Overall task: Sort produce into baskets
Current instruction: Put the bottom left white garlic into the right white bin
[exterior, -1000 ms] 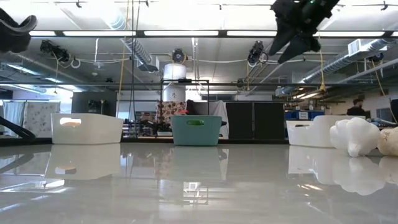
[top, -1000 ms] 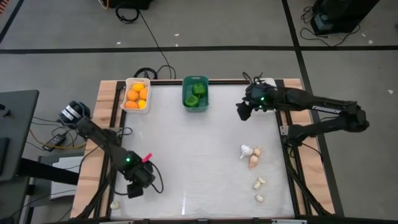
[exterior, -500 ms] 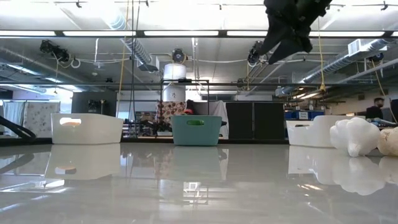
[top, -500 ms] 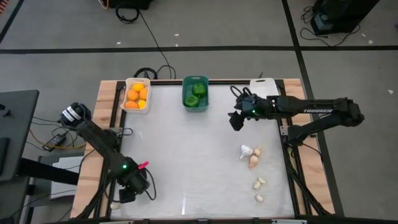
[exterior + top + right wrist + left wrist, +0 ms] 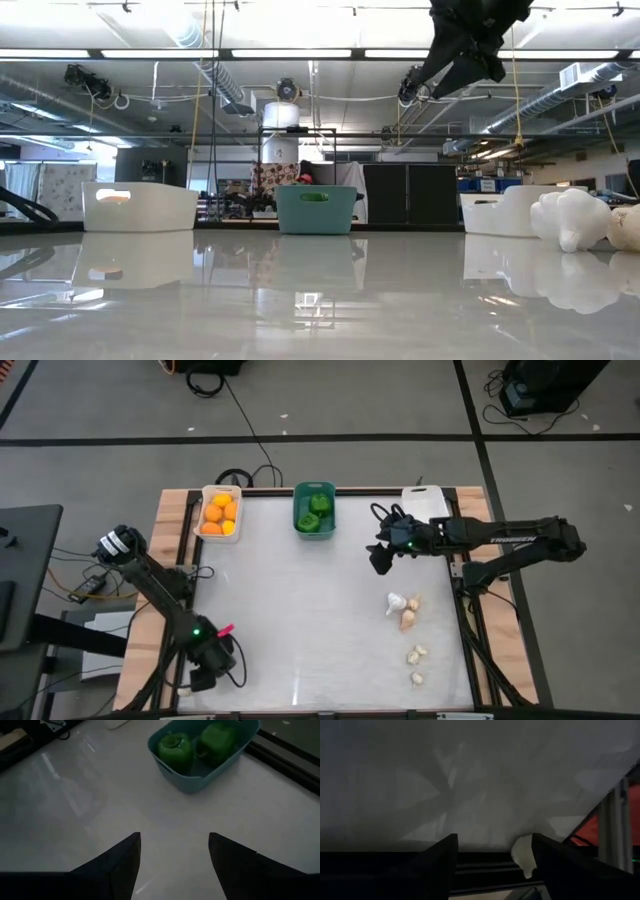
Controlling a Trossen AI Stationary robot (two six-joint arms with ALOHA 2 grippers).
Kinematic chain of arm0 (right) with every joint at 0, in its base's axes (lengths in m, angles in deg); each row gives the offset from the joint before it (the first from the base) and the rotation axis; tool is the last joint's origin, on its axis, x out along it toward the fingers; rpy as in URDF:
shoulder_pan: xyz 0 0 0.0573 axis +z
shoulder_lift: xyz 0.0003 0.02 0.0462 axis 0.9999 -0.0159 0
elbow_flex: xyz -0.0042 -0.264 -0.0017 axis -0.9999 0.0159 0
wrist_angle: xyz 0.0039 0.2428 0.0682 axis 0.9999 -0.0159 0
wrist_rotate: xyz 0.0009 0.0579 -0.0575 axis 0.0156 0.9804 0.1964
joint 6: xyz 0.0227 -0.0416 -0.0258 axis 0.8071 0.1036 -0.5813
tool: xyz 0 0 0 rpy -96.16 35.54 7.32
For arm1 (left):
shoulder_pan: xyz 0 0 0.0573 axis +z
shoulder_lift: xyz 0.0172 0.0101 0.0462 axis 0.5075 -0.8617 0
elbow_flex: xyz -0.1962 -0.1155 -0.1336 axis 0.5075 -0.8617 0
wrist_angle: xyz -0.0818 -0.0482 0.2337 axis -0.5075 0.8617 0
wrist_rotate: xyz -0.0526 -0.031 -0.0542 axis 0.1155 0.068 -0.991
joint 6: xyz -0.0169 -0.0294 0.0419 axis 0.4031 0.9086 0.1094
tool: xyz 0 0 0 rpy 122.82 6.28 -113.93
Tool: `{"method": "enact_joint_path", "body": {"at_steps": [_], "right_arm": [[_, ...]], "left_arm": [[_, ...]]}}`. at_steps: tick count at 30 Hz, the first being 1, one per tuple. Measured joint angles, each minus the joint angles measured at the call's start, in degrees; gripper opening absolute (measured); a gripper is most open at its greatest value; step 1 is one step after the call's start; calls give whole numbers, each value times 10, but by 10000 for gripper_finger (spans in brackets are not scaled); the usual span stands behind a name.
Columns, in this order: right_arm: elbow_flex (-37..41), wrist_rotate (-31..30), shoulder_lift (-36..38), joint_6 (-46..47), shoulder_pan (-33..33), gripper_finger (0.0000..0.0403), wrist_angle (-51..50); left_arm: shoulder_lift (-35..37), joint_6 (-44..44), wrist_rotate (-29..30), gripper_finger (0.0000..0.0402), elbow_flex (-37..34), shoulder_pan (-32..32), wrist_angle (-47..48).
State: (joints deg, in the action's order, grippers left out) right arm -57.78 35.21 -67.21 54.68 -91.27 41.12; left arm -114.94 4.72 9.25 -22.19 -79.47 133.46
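garlic bulbs lie on the table at about 5 o'clock from the right gripper, well apart; its fingers stand apart, empty. one bulb sits just beyond the left gripper, also spread and empty.
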Motion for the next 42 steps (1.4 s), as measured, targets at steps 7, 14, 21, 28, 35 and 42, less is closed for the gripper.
{"method": "enact_joint_path", "body": {"at_steps": [7,14,21,28,35,42], "right_arm": [[0,-3,0,10,12,244,0],[0,-25,0,23,23,244,0],[0,-25,0,30,29,244,1],[0,-35,0,34,34,244,5],[0,-36,0,34,34,244,5],[0,-30,0,43,36,244,5]], "left_arm": [[-2,52,11,259,0,-24,-1],[-2,134,-19,259,-11,-38,-30],[-2,224,-125,259,-11,-53,-128],[-2,272,-76,257,-9,-86,-142],[-3,291,-46,245,-10,-99,-114],[-48,298,-109,234,-7,-100,-131]]}}
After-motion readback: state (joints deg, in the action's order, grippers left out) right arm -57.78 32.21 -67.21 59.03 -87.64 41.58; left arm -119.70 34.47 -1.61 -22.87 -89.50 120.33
